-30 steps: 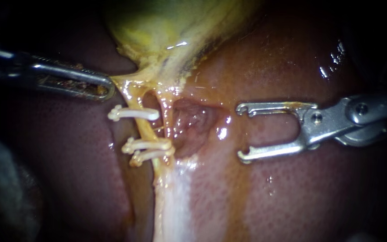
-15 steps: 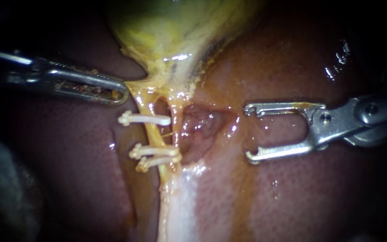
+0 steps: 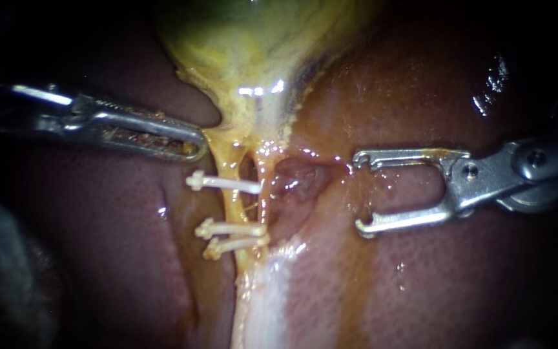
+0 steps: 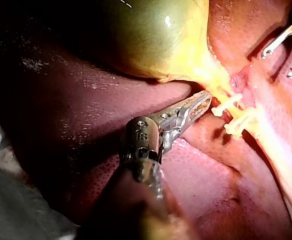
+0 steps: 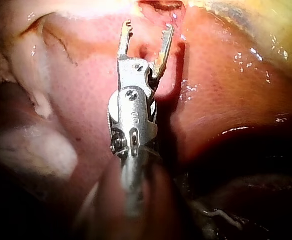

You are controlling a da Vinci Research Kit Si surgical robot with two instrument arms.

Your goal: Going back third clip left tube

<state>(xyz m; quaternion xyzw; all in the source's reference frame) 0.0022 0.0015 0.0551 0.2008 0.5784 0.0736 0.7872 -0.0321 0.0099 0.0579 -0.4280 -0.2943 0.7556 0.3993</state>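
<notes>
Three white clips sit across the left tube (image 3: 230, 205): one higher up (image 3: 224, 183) and a pair lower down (image 3: 232, 229). The right tube (image 3: 264, 187) runs close beside it. My left instrument (image 3: 195, 146) is shut on yellow tissue at the gallbladder's (image 3: 247, 45) neck, just above the top clip. My right instrument (image 3: 358, 192) hangs to the right of the tubes, jaws wide open and empty. The left wrist view shows the left instrument's jaws (image 4: 201, 101) by the clips (image 4: 226, 105). The right wrist view shows the open jaws (image 5: 147, 25) over liver.
Reddish-brown liver (image 3: 460, 271) surrounds the tubes on both sides. A raw pink hollow (image 3: 295, 178) lies between the right tube and my right instrument. A pale white band of tissue (image 3: 259, 297) runs down below the clips.
My left instrument has moved right, drawing the gallbladder's neck, tubes and clips with it toward my right instrument. The right instrument has stayed open and barely moved.
</notes>
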